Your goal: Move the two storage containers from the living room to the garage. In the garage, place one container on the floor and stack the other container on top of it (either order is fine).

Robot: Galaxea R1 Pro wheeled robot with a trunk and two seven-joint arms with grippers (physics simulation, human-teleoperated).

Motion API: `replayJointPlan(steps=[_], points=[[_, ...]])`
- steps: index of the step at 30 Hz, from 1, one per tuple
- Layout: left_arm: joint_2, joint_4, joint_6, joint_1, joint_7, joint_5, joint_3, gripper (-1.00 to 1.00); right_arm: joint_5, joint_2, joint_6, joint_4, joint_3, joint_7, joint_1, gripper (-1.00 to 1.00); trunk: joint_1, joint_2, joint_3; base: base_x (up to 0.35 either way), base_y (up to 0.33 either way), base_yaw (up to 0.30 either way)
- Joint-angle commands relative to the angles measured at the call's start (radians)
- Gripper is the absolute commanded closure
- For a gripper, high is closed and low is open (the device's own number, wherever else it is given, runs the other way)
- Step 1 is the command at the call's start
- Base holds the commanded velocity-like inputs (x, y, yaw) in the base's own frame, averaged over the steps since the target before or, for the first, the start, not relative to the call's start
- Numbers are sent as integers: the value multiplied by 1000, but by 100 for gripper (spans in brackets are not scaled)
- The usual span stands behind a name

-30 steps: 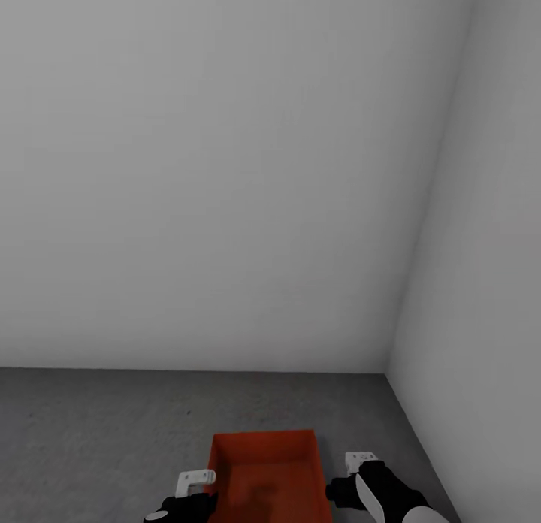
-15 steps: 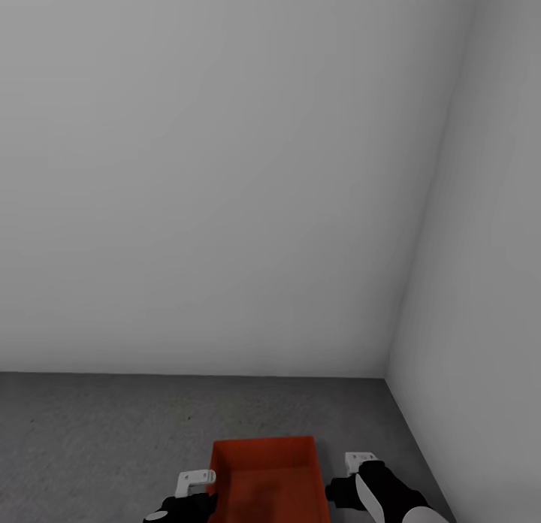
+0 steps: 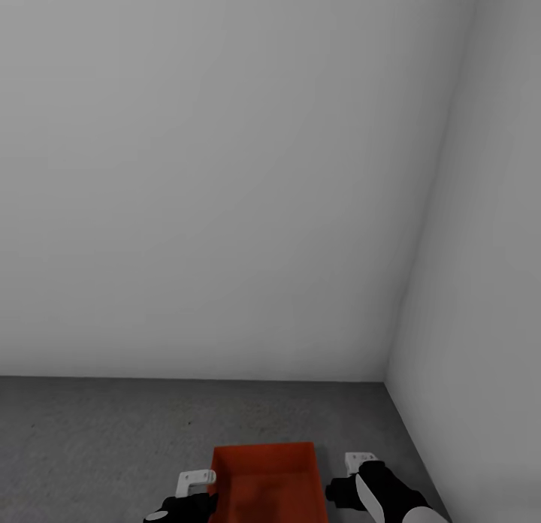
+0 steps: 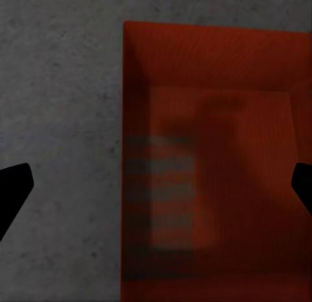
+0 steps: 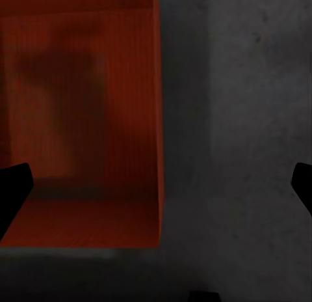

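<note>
Slightly lower than before, an orange bin [image 3: 264,482] is being seen lengthwise toward the wall [image 3: 225,170], flanked by the left gripper [image 4: 156,185] and right gripper [image 5: 156,185], fingers spread wide.

bare floor [image 3: 98,433] ahead, wall corner [image 3: 387,373] right

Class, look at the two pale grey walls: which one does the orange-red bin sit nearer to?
The side wall at the head view's right. The storage container sits between both grippers on the concrete floor, close to the corner; the facing wall lies farther ahead.
</note>
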Motion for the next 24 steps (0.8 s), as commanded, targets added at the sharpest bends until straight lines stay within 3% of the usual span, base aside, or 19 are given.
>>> replayJointPlan(steps=[1,12,24], points=[[1,0,0,0,1,10,-7,-100,3,0,6,-2,-4,2,0,-100,-4,7,2,0,0,0],[1,0,0,0,-5,11,-7,-100,3,-1,6,-2,-4,2,0,-100,-46,84,37,0,0,0],[1,0,-10,0,-13,12,-6,-100,3,0,6,-2,-4,2,0,-100,-46,84,37,-4,2,0]])
